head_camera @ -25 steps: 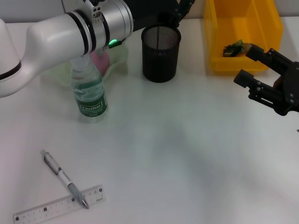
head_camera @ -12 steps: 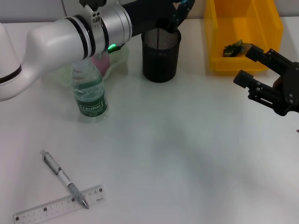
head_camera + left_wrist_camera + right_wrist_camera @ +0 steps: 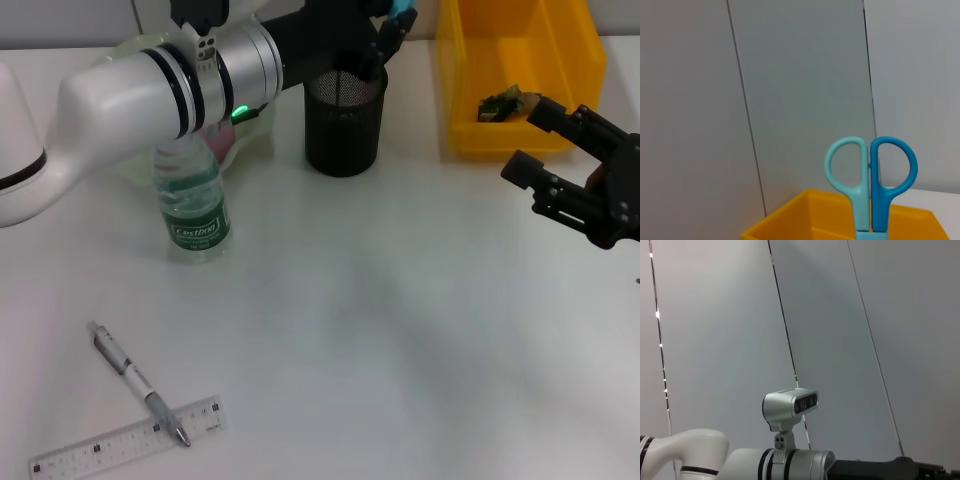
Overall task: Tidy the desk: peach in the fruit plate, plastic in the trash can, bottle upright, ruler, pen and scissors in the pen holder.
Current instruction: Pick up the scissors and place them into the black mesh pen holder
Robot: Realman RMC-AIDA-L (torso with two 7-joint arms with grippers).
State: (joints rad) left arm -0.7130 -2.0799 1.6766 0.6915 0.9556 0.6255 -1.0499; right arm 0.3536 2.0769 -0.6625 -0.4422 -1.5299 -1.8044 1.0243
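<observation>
My left claw point(image 3: 385, 35) grips the scissors point(image 3: 871, 172) over the pen holder point(image 3: 344, 115); my right claw point(image 3: 560, 150) rests spread and empty beside the bin point(image 3: 520, 75).

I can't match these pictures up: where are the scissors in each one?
Head view: scissors at the top edge, held by the left gripper above the black mesh pen holder.
Left wrist view: handles at lower centre.
Right wrist view: not visible.
Shared landmark: yellow bin, also in the left wrist view.
</observation>
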